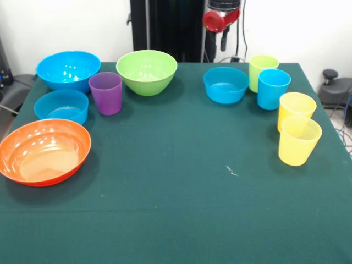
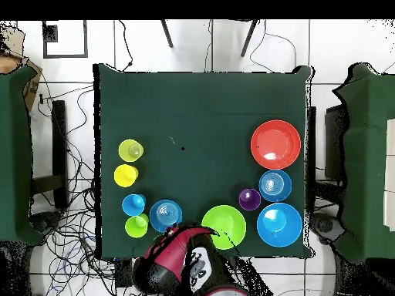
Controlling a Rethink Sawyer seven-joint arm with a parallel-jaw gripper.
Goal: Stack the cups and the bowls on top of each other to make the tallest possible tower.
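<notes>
Front view shows nothing stacked yet: all ten pieces stand apart on the green table (image 1: 181,181). On one side sit the orange bowl (image 1: 44,151), a small blue bowl (image 1: 61,106), the large blue bowl (image 1: 69,70), the purple cup (image 1: 106,92) and the green bowl (image 1: 147,71). On the other side sit a second small blue bowl (image 1: 225,84), the green cup (image 1: 263,71), the blue cup (image 1: 273,88) and two yellow cups (image 1: 297,111), the nearer one (image 1: 299,140) touching or overlapping the other in this view.

Handling, as a judgement: the pieces look like thin glossy plastic, so light, fairly stiff and slippery. A cup is best pinched across its rim or upper wall. A bowl offers only its rim edge, and a wide one such as the orange bowl may tip when lifted from one side. Light parts will shift easily if nudged.

The gripper (image 1: 224,38) hangs at the top edge above the far table side, holding nothing. Its dark fingers can be made out below the red body, and it is open, though just how far cannot be told.

Overhead view shows what the front view lacks: the red and black arm (image 2: 179,262) folded at the table edge beside the green bowl, and the true spacing, with the cups in a loose column well apart from the bowl cluster. The front view alone shows heights and cup taper.
</notes>
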